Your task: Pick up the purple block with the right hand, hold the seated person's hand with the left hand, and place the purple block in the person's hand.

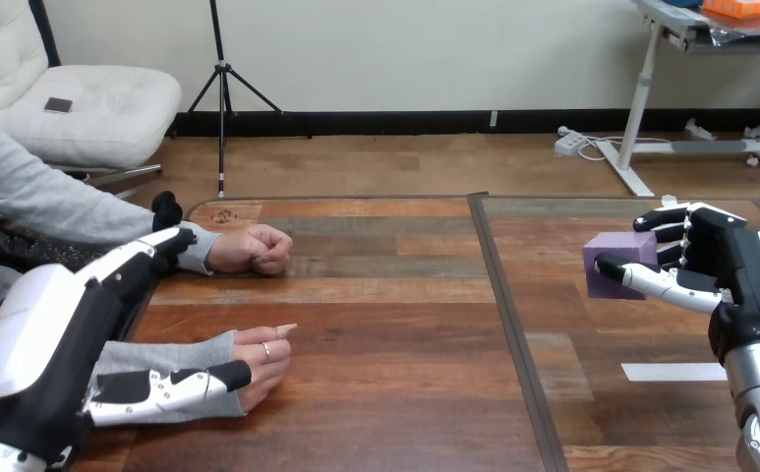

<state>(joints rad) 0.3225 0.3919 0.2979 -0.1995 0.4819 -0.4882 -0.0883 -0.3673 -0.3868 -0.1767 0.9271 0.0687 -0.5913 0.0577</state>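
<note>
Now right hand point(728, 273) is pinching purple block point(614, 258) shallowly, risking a mid-carry drop; left hand point(36, 334) is hovering open by person's lower hand point(261, 356).

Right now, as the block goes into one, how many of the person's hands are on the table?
2. The far hand, a fist, rests at the left of the table; the near hand lies closer in.

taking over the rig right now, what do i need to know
The right robot hand is shut on the purple cube-shaped block, over the wooden table's right part.
The left robot hand hovers open above the wrist of the person's nearer hand.
Done: block picked up.
Left: secure the person's hand, carry the block across, place it in that hand.
</note>
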